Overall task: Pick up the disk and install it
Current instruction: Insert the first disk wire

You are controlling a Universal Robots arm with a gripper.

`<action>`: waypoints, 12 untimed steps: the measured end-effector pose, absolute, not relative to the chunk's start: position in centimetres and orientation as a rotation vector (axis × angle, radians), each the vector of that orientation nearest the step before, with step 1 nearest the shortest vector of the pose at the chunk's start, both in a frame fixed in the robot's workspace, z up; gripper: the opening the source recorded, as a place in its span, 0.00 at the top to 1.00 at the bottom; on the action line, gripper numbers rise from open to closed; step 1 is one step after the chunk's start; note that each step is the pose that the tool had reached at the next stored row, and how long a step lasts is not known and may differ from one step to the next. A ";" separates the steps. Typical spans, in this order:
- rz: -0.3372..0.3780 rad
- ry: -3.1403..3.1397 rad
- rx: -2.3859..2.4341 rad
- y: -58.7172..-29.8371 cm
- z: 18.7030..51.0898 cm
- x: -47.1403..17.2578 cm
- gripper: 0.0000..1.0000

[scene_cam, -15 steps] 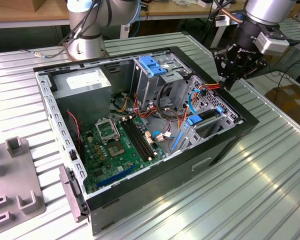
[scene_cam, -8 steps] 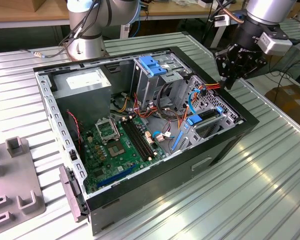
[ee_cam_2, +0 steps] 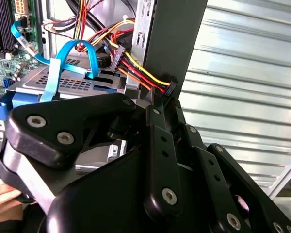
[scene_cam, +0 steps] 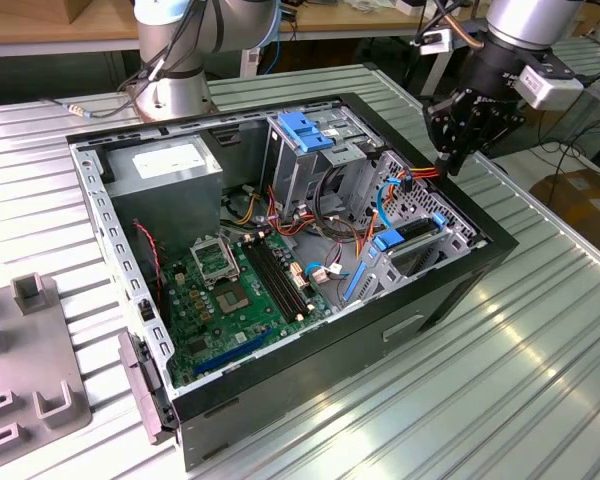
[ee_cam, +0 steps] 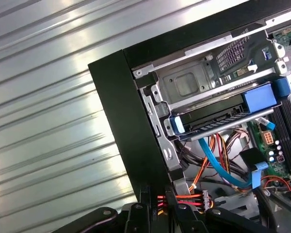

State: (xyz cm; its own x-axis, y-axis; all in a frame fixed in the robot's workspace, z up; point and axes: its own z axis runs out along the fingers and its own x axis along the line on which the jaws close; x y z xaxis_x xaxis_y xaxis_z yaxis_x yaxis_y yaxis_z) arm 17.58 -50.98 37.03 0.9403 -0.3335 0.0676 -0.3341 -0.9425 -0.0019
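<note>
A ribbed metal table point(scene_cam: 540, 380) carries an open black computer case point(scene_cam: 310, 385), lying on its side with its insides facing up. The robot arm point(scene_cam: 520, 20) reaches down over the case's corner on the exterior view's right. A second arm's base point(scene_cam: 175, 60) stands on the table behind the case. A grey block fixture point(scene_cam: 30, 370) lies on the table beside the case, on the exterior view's left.

Inside the case, a grey power box point(scene_cam: 165, 175) sits at the back corner, and the green circuit board point(scene_cam: 240, 290) covers the floor in front of it. A metal drive cage with a blue latch point(scene_cam: 305, 130) stands upright by the case's back wall.

The disk point(scene_cam: 420, 232) is inside the case, standing on edge in the bay at the corner just under the arm, with its blue bracket point(ee_cam: 259, 99) around its edge. In the first wrist view its dark edge point(ee_cam: 213, 119) sits in the metal bay next to the case's black wall. Its label cannot be seen.

The gripper point(scene_cam: 448, 165) hangs just above the case's rim, near the disk but not touching it. Its fingers point(ee_cam_2: 155, 126) stand narrow, pinched on a small black plug point(ee_cam_2: 170, 90) at the end of red, orange and yellow wires point(scene_cam: 420, 172) that run from the case's middle. A blue ribbon cable point(ee_cam_2: 87, 56) loops over the bay inside the case.
</note>
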 end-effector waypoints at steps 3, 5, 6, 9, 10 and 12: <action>0.108 -0.503 3.091 -50.7 37.0 17.7 0.75; 0.109 -0.499 3.092 -50.7 36.9 17.7 0.75; 0.110 -0.498 3.092 -50.6 36.9 17.7 0.75; 0.111 -0.497 3.092 -50.6 36.8 17.7 0.75; 0.111 -0.497 3.092 -50.6 36.8 17.7 0.75; 0.112 -0.497 3.092 -50.6 36.7 17.7 0.75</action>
